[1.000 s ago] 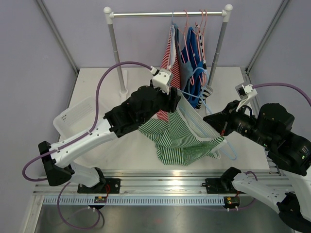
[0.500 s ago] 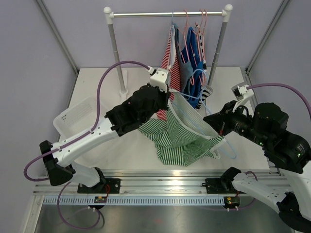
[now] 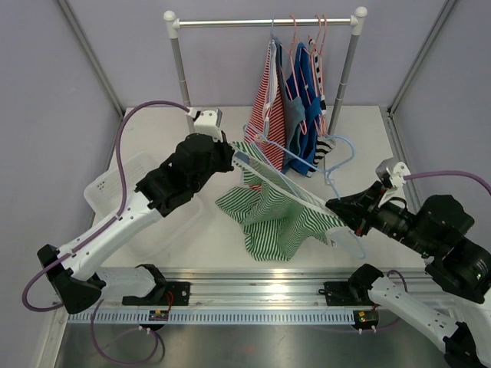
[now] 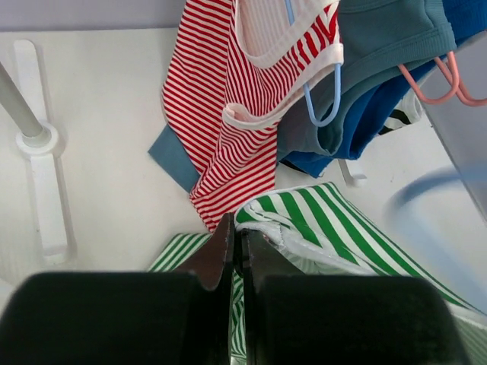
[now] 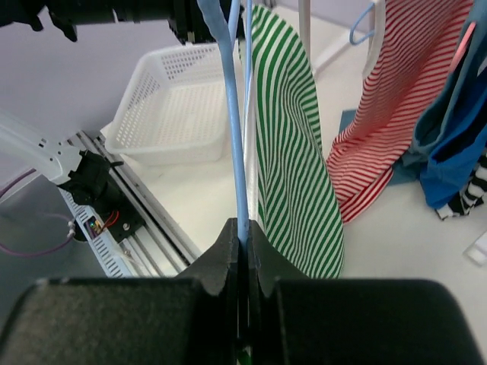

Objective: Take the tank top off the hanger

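The green-and-white striped tank top (image 3: 276,215) hangs on a light blue hanger (image 3: 347,152), stretched low over the table between both arms. My left gripper (image 3: 229,156) is shut on the top's white-edged strap at its upper left end; in the left wrist view the gripper (image 4: 237,230) pinches the striped cloth (image 4: 327,220). My right gripper (image 3: 339,207) is shut on the hanger's thin bar at the lower right. The right wrist view shows the gripper (image 5: 245,228) clamping the blue hanger (image 5: 230,114), with the tank top (image 5: 293,152) draped beside it.
A clothes rack (image 3: 261,23) at the back carries a red-striped top (image 3: 268,100) and blue garments (image 3: 307,96) on pink hangers. A white perforated basket (image 3: 126,192) sits on the left of the table under my left arm. Rack posts stand at the back left and back right.
My left gripper closed on the tank top's strap and pulled it left. The hanger swung round with it, and my right arm moved only a little.
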{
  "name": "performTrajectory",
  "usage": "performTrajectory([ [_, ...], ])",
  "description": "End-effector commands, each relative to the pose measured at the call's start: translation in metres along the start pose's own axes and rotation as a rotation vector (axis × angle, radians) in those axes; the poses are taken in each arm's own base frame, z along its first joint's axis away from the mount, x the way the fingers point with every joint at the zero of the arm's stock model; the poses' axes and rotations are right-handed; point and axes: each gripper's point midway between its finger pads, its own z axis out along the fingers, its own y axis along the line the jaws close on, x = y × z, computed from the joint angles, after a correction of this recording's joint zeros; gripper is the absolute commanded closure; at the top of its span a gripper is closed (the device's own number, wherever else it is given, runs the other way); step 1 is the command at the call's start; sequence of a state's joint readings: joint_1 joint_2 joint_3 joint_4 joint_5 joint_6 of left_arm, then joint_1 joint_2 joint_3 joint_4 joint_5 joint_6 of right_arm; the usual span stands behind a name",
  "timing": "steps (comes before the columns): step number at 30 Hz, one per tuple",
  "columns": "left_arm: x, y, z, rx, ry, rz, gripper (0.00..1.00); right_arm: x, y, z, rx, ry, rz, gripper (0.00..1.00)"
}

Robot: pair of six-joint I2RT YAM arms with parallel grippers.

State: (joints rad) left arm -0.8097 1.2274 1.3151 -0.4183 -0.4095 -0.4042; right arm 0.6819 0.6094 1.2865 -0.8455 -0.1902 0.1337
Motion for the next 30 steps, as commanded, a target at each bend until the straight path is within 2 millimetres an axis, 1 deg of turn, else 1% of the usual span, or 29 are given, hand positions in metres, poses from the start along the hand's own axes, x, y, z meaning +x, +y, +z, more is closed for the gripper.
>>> performTrajectory([
  [1, -0.007, 0.024, -0.013, -0.054, -0.036, -0.066, 1.0, -0.023, 0.012, -0.014, -0.069, -0.182, -0.087, 1.0],
  [2, 0.001, 0.016, -0.017, 0.001, -0.006, -0.071, 1.0, -0.023, 0.012, -0.011, -0.074, -0.212, -0.082, 1.0],
  [3, 0.005, 0.015, -0.028, 0.04, -0.01, -0.09, 1.0, -0.04, 0.015, -0.009, -0.089, -0.308, -0.087, 1.0],
  [4, 0.009, 0.012, -0.034, 0.073, -0.004, -0.1, 1.0, -0.03, 0.011, 0.002, -0.089, -0.311, -0.062, 1.0],
  [5, 0.01, 0.003, -0.043, 0.141, -0.003, -0.116, 1.0, -0.033, 0.009, 0.007, -0.089, -0.342, -0.056, 1.0],
  [6, 0.03, 0.003, -0.044, 0.173, 0.032, -0.107, 1.0, -0.052, 0.013, 0.008, -0.105, -0.426, -0.063, 1.0],
  [7, 0.025, -0.002, -0.059, 0.233, 0.009, -0.115, 1.0, -0.049, 0.01, 0.023, -0.109, -0.419, -0.031, 1.0],
  [8, 0.035, -0.013, -0.065, 0.302, 0.036, -0.109, 1.0, -0.054, 0.012, 0.03, -0.123, -0.44, -0.019, 1.0],
  [9, 0.042, -0.017, -0.07, 0.343, 0.049, -0.095, 1.0, -0.073, 0.018, 0.032, -0.159, -0.51, -0.022, 1.0],
  [10, 0.061, -0.021, -0.073, 0.382, 0.087, -0.073, 1.0, -0.076, 0.02, 0.051, -0.183, -0.5, -0.003, 1.0],
  [11, 0.071, -0.025, -0.075, 0.408, 0.113, -0.06, 1.0, -0.081, 0.027, 0.058, -0.23, -0.505, -0.002, 1.0],
  [12, 0.081, -0.027, -0.077, 0.417, 0.132, -0.039, 1.0, -0.103, 0.035, 0.057, -0.27, -0.565, 0.002, 1.0],
  [13, 0.102, -0.03, -0.078, 0.433, 0.176, -0.014, 1.0, -0.103, 0.033, 0.08, -0.276, -0.532, 0.018, 1.0],
  [14, 0.112, -0.037, -0.082, 0.474, 0.198, 0.001, 1.0, -0.109, 0.034, 0.087, -0.282, -0.536, 0.027, 1.0],
  [15, 0.124, -0.04, -0.084, 0.499, 0.223, 0.017, 1.0, -0.128, 0.037, 0.087, -0.297, -0.58, 0.04, 1.0],
  [16, 0.135, -0.047, -0.089, 0.543, 0.247, 0.028, 1.0, -0.127, 0.033, 0.106, -0.288, -0.56, 0.058, 1.0],
  [17, 0.152, -0.053, -0.093, 0.602, 0.279, 0.036, 1.0, -0.13, 0.03, 0.113, -0.281, -0.569, 0.068, 1.0],
  [18, 0.16, -0.055, -0.096, 0.626, 0.293, 0.042, 1.0, -0.136, 0.03, 0.123, -0.289, -0.591, 0.078, 1.0],
  [19, 0.168, -0.058, -0.099, 0.643, 0.305, 0.044, 1.0, -0.136, 0.029, 0.127, -0.292, -0.6, 0.08, 1.0],
  [20, 0.184, -0.052, -0.097, 0.631, 0.328, 0.049, 1.0, -0.144, 0.03, 0.128, -0.298, -0.643, 0.072, 1.0],
  [22, 0.201, -0.043, -0.093, 0.582, 0.368, 0.047, 1.0, -0.141, 0.022, 0.137, -0.27, -0.656, 0.078, 1.0],
  [23, 0.213, -0.029, -0.088, 0.507, 0.396, 0.064, 1.0, -0.144, 0.018, 0.137, -0.247, -0.673, 0.077, 1.0],
  [24, 0.222, -0.022, -0.083, 0.45, 0.427, 0.066, 1.0, -0.148, 0.016, 0.138, -0.228, -0.669, 0.069, 1.0],
  [25, 0.227, -0.015, -0.08, 0.391, 0.438, 0.077, 1.0, -0.149, 0.012, 0.141, -0.201, -0.645, 0.08, 1.0],
  [26, 0.235, 0.003, -0.076, 0.284, 0.462, 0.102, 1.0, -0.15, 0.009, 0.144, -0.174, -0.611, 0.1, 1.0],
  [27, 0.236, 0.007, -0.073, 0.229, 0.477, 0.092, 1.0, -0.147, 0.005, 0.153, -0.129, -0.506, 0.13, 1.0],
  [28, 0.237, 0.018, -0.07, 0.154, 0.47, 0.106, 1.0, -0.144, 0.0, 0.158, -0.093, -0.448, 0.158, 1.0],
  [29, 0.24, 0.025, -0.072, 0.12, 0.492, 0.12, 1.0, -0.118, -0.013, 0.167, -0.006, -0.307, 0.203, 1.0],
  [30, 0.238, 0.025, -0.072, 0.106, 0.491, 0.116, 1.0, -0.13, -0.014, 0.17, 0.019, -0.289, 0.218, 1.0],
])
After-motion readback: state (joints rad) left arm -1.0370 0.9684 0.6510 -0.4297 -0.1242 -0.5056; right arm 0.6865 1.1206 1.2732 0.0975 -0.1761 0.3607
